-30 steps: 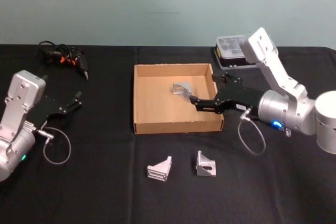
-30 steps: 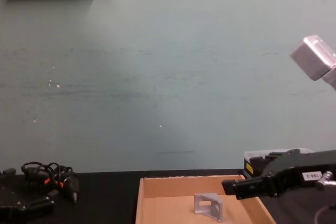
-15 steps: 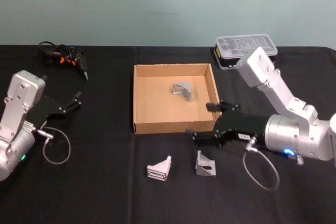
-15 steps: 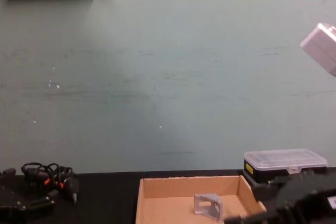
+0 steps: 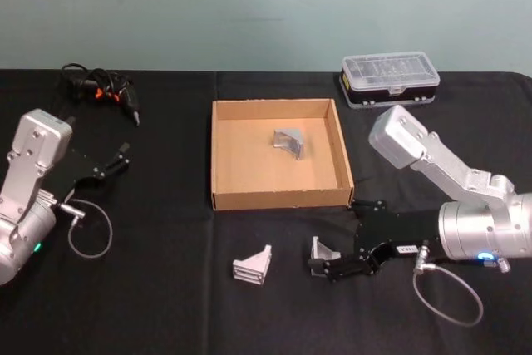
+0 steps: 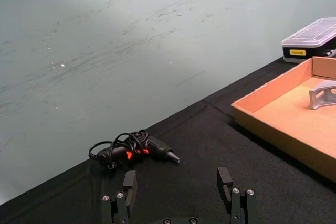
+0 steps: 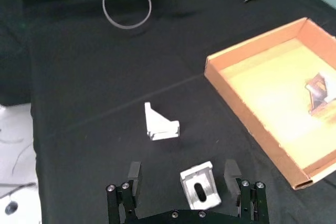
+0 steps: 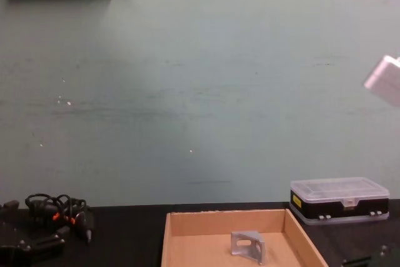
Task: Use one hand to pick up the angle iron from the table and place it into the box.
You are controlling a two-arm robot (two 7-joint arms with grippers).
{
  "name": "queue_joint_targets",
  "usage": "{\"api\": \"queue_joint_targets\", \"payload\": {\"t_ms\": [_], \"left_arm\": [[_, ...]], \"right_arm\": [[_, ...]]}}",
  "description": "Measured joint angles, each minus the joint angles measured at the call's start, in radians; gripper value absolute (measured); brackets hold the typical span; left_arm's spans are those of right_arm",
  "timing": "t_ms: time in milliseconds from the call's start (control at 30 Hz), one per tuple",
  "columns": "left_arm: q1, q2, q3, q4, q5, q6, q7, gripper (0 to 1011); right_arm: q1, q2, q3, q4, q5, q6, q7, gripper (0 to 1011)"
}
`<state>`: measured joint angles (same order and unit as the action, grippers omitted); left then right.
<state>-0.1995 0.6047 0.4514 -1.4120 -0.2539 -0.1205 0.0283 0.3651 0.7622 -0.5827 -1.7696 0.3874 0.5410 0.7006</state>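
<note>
Right gripper (image 5: 337, 243) has swung back out of the cardboard box (image 5: 274, 201). A second ago it hung over the angle iron in the box (image 5: 289, 142), and half a second ago it was crossing the front wall. Now it is low over the black surface (image 5: 166, 305), in front of the box.

That bracket lies alone on the box floor, so one looks delivered and this reads as the approach for the next pick-up.

The target is the nearer angle iron (image 5: 321, 248), just in front of the box's right corner. A second loose angle iron (image 5: 253, 265) sits a little to its left.

The head view half hides the target behind the black fingers. The right wrist view settles it: right gripper (image 7: 183, 170), jaws wide apart, with the nearer angle iron (image 7: 199, 190) between them and not yet gripped.

The left wrist view gives the left gripper (image 6: 177, 182), jaws apart on nothing. The head view shows it parked far left (image 5: 116, 160).

The chest view has the boxed bracket side-on, beside the plastic case (image 8: 339, 199).
</note>
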Motion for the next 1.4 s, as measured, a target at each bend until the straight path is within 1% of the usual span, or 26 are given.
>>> {"api": "queue_joint_targets", "payload": {"t_ms": [100, 167, 200, 267, 400, 633, 800, 967, 1400], "left_arm": [[0.000, 0.000, 0.000, 0.000, 0.000, 0.000, 0.000, 1000], [0.000, 0.000, 0.000, 0.000, 0.000, 0.000, 0.000, 1000], [0.000, 0.000, 0.000, 0.000, 0.000, 0.000, 0.000, 1000], [0.000, 0.000, 0.000, 0.000, 0.000, 0.000, 0.000, 1000], [0.000, 0.000, 0.000, 0.000, 0.000, 0.000, 0.000, 1000], [0.000, 0.000, 0.000, 0.000, 0.000, 0.000, 0.000, 1000], [0.000, 0.000, 0.000, 0.000, 0.000, 0.000, 0.000, 1000], [0.000, 0.000, 0.000, 0.000, 0.000, 0.000, 0.000, 1000], [0.000, 0.000, 0.000, 0.000, 0.000, 0.000, 0.000, 1000]], "right_arm": [[0.021, 0.007, -0.023, 0.010, -0.013, 0.004, 0.015, 1003], [0.049, 0.011, -0.053, 0.027, -0.032, 0.006, 0.031, 1003], [0.049, 0.011, -0.053, 0.027, -0.032, 0.006, 0.031, 1003], [0.068, 0.011, -0.074, 0.043, -0.044, 0.006, 0.038, 1003], [0.102, 0.003, -0.111, 0.079, -0.067, 0.001, 0.049, 1003], [0.140, -0.021, -0.151, 0.131, -0.093, -0.022, 0.064, 1003], [0.154, -0.035, -0.167, 0.155, -0.103, -0.036, 0.068, 1003], [0.160, -0.050, -0.174, 0.179, -0.108, -0.054, 0.068, 1003], [0.147, -0.073, -0.167, 0.209, -0.107, -0.093, 0.047, 1003]]}}
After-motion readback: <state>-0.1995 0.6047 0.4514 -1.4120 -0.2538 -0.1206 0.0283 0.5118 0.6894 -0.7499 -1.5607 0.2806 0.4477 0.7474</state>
